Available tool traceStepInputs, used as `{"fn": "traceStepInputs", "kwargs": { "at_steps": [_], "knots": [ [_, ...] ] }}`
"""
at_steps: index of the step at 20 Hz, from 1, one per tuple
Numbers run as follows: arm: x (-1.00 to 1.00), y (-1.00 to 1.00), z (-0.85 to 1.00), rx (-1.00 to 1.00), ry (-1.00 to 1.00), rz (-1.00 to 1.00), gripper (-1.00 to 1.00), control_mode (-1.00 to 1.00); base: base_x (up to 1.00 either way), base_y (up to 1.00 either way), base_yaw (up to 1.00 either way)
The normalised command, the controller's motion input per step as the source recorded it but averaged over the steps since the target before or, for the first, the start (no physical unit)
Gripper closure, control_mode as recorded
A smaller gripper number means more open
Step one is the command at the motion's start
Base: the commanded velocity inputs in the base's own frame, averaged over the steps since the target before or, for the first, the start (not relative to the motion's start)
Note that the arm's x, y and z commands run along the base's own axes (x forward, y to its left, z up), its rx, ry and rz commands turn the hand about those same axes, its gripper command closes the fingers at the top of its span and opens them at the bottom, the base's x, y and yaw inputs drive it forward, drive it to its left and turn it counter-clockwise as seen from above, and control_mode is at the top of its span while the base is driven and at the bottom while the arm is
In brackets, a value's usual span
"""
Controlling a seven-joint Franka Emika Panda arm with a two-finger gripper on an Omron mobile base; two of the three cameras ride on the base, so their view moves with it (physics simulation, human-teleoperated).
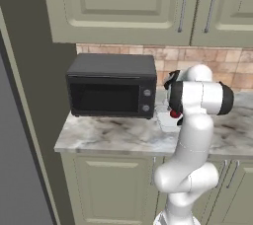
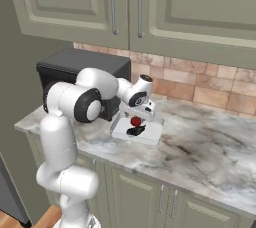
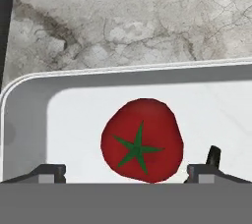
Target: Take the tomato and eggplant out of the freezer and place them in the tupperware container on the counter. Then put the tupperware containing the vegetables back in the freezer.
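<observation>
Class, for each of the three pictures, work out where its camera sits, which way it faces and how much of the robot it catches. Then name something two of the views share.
Left base view: behind the arm's left, facing the counter and microwave; the arm rises at lower right.
Right base view: behind the arm's right, facing the tupperware container holding tomato and eggplant; the arm rises at lower left.
Hand view: on the hand, looking down at the tomato between open pincer tips.
Shared: tomato and container.

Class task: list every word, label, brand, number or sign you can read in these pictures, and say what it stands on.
There is none to read.
The microwave has two round knobs but no legible markings.
The tomato, tupperware container, counter and wall cabinets carry no text.
</observation>
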Motion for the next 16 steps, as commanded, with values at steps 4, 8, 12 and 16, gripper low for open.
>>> {"fn": "traceStepInputs", "kwargs": {
  "at_steps": [4,8,12,16],
  "knots": [
    [-0.11,-0.01,0.61,-0.02,-0.04,0.0,-1.0,-1.0,0.0,0.0,0.0],
    [-0.15,-0.47,0.18,0.0,-0.01,0.0,-1.0,-1.0,0.0,0.0,0.0],
    [-0.23,-0.74,0.0,0.0,-0.04,0.01,-1.0,-1.0,0.0,0.0,0.0],
    [-0.31,-0.66,0.0,-0.01,-0.07,0.03,-1.0,-1.0,0.0,0.0,0.0]
  ]
}}
